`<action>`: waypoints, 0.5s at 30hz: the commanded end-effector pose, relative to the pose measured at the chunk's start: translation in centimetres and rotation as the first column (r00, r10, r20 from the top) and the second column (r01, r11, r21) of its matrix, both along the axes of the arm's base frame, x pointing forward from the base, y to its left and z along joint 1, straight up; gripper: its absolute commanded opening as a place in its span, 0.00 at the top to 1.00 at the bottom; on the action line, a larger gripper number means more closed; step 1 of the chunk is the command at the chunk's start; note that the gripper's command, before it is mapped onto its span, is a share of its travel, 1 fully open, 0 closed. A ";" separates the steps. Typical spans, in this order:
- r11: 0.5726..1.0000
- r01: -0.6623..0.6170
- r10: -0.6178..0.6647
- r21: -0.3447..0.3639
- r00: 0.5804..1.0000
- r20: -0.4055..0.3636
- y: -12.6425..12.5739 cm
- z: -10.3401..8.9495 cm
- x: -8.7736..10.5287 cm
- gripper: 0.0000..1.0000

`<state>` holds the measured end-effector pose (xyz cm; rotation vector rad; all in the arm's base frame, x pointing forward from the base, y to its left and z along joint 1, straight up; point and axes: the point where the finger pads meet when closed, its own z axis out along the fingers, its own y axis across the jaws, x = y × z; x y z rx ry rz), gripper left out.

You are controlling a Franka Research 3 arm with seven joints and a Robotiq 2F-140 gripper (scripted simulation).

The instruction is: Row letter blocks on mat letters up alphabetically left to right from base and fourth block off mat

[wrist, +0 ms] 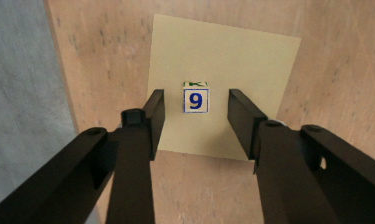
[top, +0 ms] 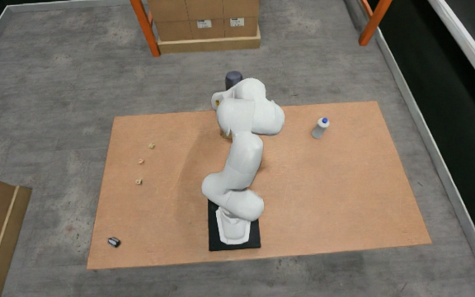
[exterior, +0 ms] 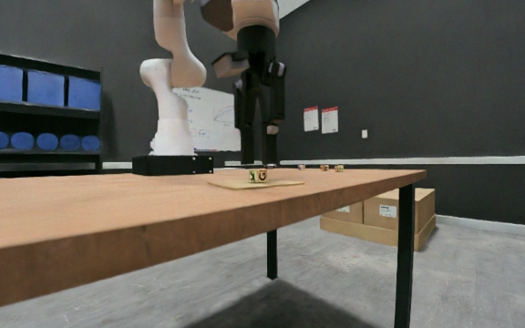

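A block point(exterior: 258, 176) point(wrist: 195, 101) sits on the yellow mat point(exterior: 231, 184) point(wrist: 258, 55). The wrist view shows a blue 9 on its top; the exterior view shows a green K and a dark G on its sides. My gripper point(exterior: 255, 163) point(wrist: 196, 104) is open and empty, above the block, its fingers on either side of it in the wrist view. Three other blocks lie apart on the table's left part: one point(top: 152, 145), a second point(top: 141, 162) and a third point(top: 138, 181). Their tops are too small to read. The arm hides most of the mat in the top view.
A white bottle with a blue cap point(top: 320, 128) stands on the table point(top: 324, 186) to the right. A small dark object point(top: 114, 242) lies near the table's front left corner. The table's far edge runs close to the mat, at the left in the wrist view.
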<state>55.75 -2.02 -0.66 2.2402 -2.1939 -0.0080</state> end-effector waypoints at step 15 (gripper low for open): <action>1.000 0.004 -0.004 0.000 1.000 0.002 0.0 -2.5 0.0 0.57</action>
